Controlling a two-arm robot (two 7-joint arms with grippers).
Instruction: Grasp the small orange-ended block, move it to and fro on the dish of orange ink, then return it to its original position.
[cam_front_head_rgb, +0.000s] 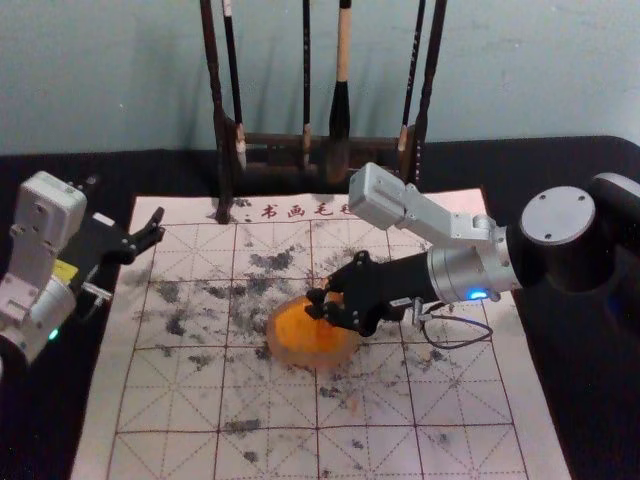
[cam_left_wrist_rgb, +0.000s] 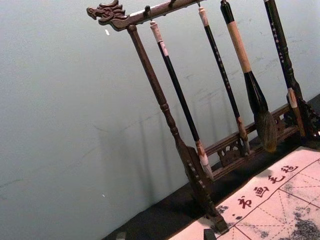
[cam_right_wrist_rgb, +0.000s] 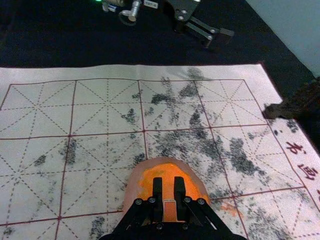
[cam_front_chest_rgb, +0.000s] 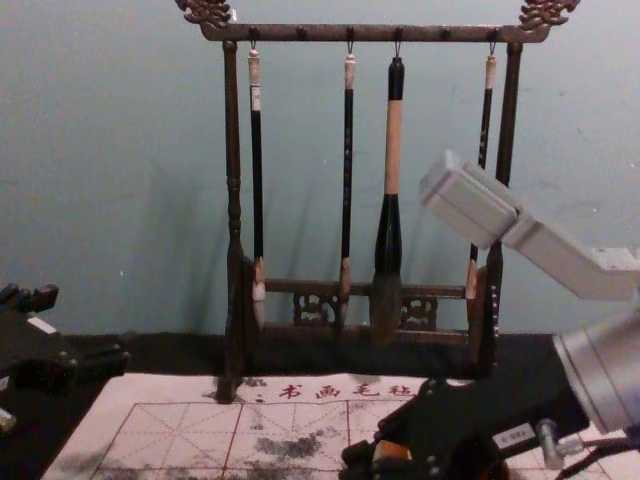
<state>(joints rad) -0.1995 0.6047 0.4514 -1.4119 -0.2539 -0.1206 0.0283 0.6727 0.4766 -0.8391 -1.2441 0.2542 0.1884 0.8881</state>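
Left gripper: parked by the mat's left edge, its fingers spread with nothing between them; I judged this was one-arm work.
Mat: ran under the right fingers and well past them on my side, leaving open room to back off.
Brush rack: stood beyond the fingers, across the mat's far edge; I wanted no swing that way.
Orange ink dish: sat beneath and just ahead of the right fingertips, its raised rim bounding the rub; short strokes seemed safest.
Block: was pinched between the right fingers, presumably so its orange end could meet the ink; I couldn't tell whether it touched.
Right gripper: closed on the block's sides, reaching in from the right, probably leaving its lower end free for inking.
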